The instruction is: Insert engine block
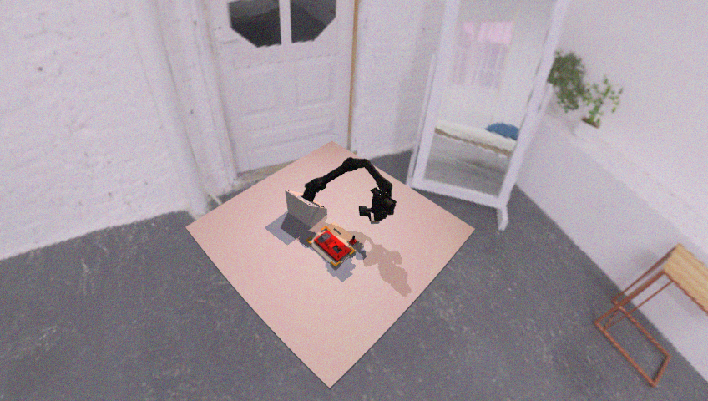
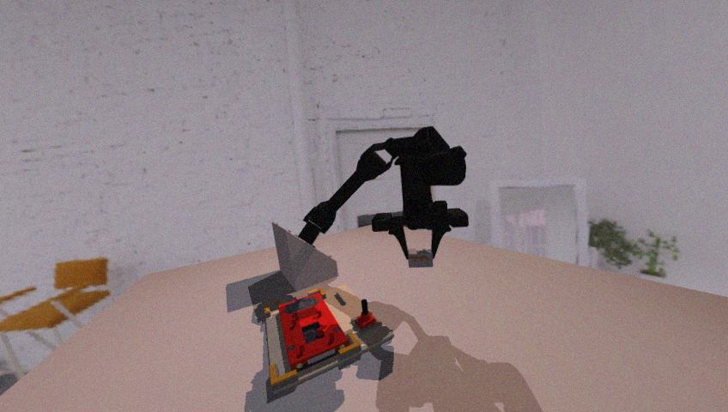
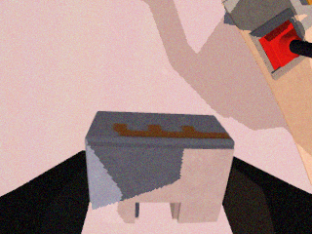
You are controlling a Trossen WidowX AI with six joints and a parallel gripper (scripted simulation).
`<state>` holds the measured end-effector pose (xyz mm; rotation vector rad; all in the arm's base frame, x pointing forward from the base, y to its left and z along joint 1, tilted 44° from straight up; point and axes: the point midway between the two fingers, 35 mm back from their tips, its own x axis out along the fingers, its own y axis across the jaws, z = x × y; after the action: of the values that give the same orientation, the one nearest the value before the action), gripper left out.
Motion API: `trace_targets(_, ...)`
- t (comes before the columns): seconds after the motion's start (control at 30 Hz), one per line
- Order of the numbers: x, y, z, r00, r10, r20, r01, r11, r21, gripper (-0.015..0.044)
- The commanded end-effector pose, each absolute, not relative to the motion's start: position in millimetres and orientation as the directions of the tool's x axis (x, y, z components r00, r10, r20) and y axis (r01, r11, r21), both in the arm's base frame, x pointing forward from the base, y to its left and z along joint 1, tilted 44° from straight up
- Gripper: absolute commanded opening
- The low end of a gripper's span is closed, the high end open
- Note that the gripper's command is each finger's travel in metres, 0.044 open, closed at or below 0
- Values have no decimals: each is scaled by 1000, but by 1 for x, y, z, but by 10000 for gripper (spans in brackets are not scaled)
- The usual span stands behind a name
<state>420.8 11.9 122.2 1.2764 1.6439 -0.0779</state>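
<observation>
My gripper (image 1: 372,217) (image 2: 421,254) (image 3: 156,163) is shut on the engine block (image 2: 420,260) (image 3: 136,168), a small grey block with an orange-brown strip on its top. The block hangs level above the table, to the right of the car body in the exterior view. A notch shows low on its near face in the wrist view. The red car body (image 1: 331,244) (image 2: 306,353) lies in a fixture (image 1: 320,252) (image 2: 272,334) with orange corners. Its opening (image 2: 312,332) is dark, with nothing grey like the block seen in it. The rib cannot be made out clearly.
A red piece with an upright black peg (image 1: 353,241) (image 2: 365,320) (image 3: 279,49) stands beside the fixture, between car body and gripper. A tall grey slanted panel (image 1: 304,210) (image 2: 305,263) stands behind the car body. A small dark bar (image 2: 340,299) lies near the fixture.
</observation>
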Motion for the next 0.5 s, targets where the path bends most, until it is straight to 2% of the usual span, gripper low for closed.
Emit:
trace_targets(0.0, 421, 15, 120, 75, 684, -725, 748, 443, 495, 0)
trace_targets(0.47, 420, 21, 116, 132, 626, -768, 747, 446, 492, 0)
